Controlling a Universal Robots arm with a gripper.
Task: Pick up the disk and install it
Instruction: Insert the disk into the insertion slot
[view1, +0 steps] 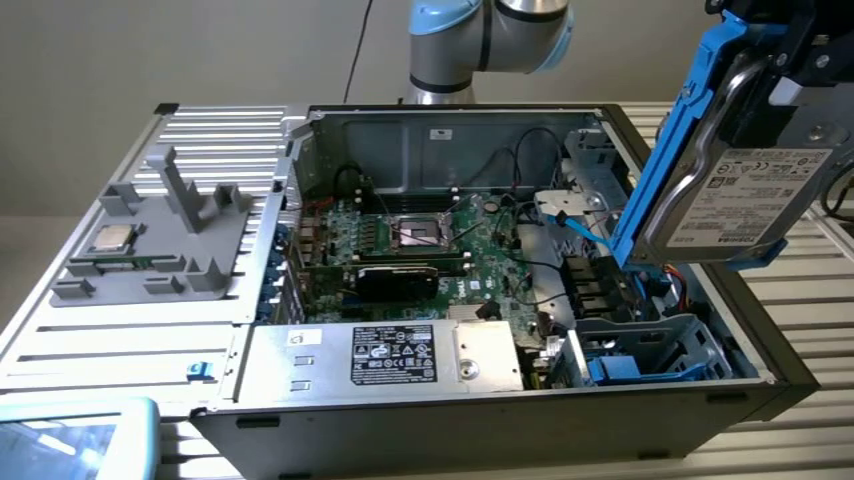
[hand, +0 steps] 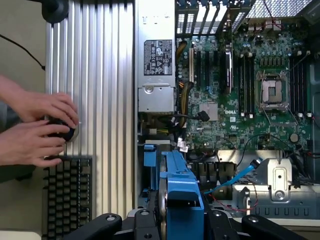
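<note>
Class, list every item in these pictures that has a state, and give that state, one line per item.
disk, lifted above the computer, standing on edge, gripped by the claw
claw, shut on the disk
computer case, open, insides exposed
processor socket, empty
chip, lying on the grey holder, outside the case
hands, resting on a small black object

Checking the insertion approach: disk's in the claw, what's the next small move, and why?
Probably ease the disk down toward the drive bay in a corner of the case: the claw holds it on edge, high above, not yet touching the bay.
</note>
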